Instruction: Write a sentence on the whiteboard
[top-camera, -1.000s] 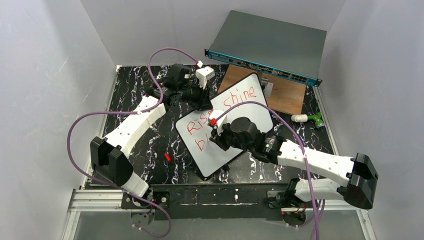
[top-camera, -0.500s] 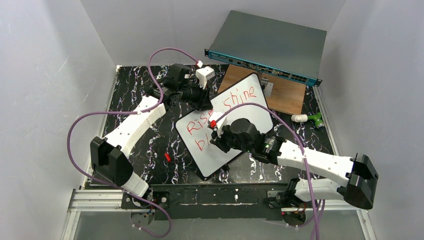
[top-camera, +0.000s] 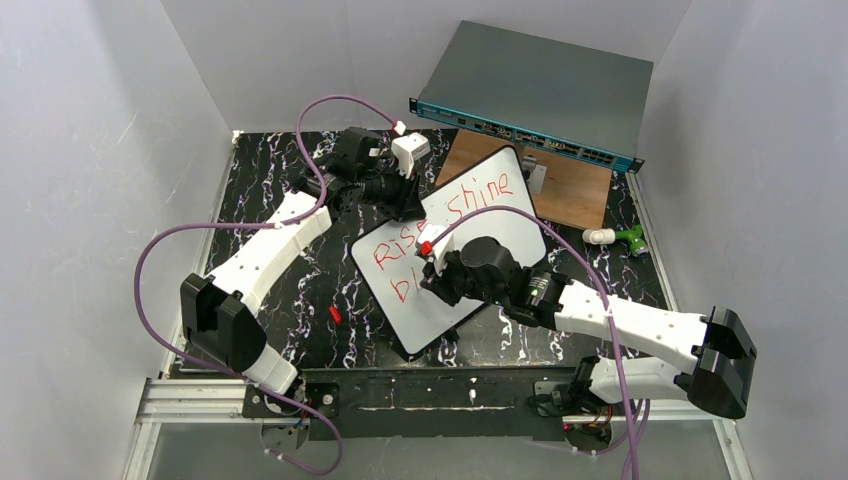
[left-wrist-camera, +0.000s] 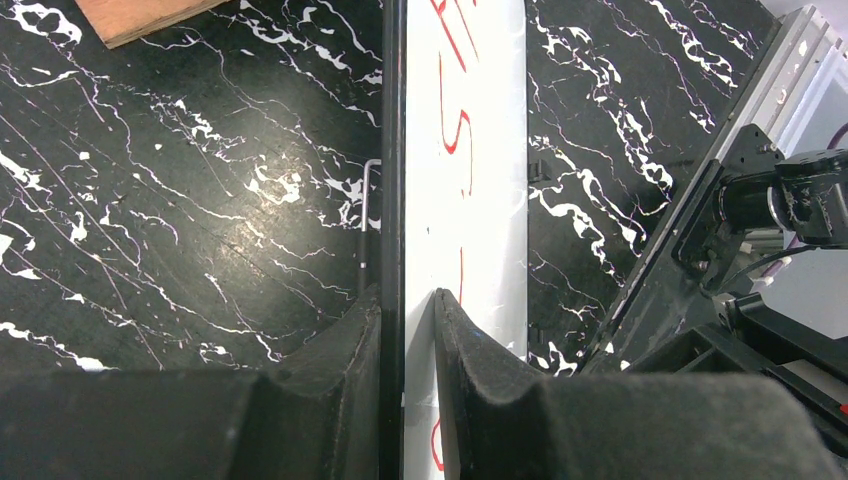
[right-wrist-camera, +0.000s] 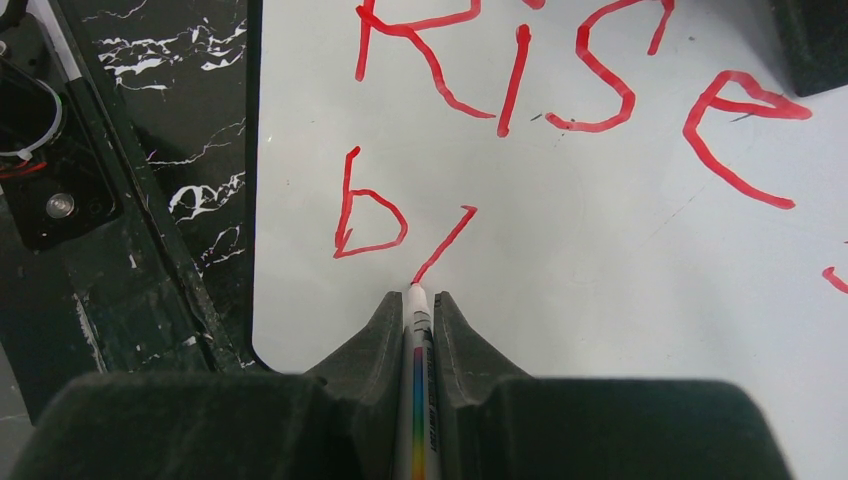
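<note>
The whiteboard (top-camera: 436, 318) lies tilted on the black marble table, its far side held up by my left gripper. The sentence (top-camera: 398, 246) reads "Rise shine" in red, with "b" and a slanted stroke (right-wrist-camera: 444, 243) below it. My right gripper (right-wrist-camera: 413, 298) is shut on a white marker (right-wrist-camera: 417, 385) with a rainbow stripe. The marker's tip touches the lower end of that stroke. My left gripper (left-wrist-camera: 408, 300) is shut on the whiteboard's (left-wrist-camera: 490, 200) upper left edge, one finger on each face. From above, the left gripper (top-camera: 408, 206) sits beside "Rise" and the right gripper (top-camera: 432, 278) covers part of the second line.
A grey metal box with a teal front (top-camera: 540, 95) stands at the back. The wooden board (top-camera: 580, 195) lies in front of it. A small red cap (top-camera: 334, 314) rests on the table left of the whiteboard. A green and white object (top-camera: 620, 238) lies at the right.
The right gripper has shifted only slightly over the second line with the marker. The left arm and the whiteboard have stayed put.
</note>
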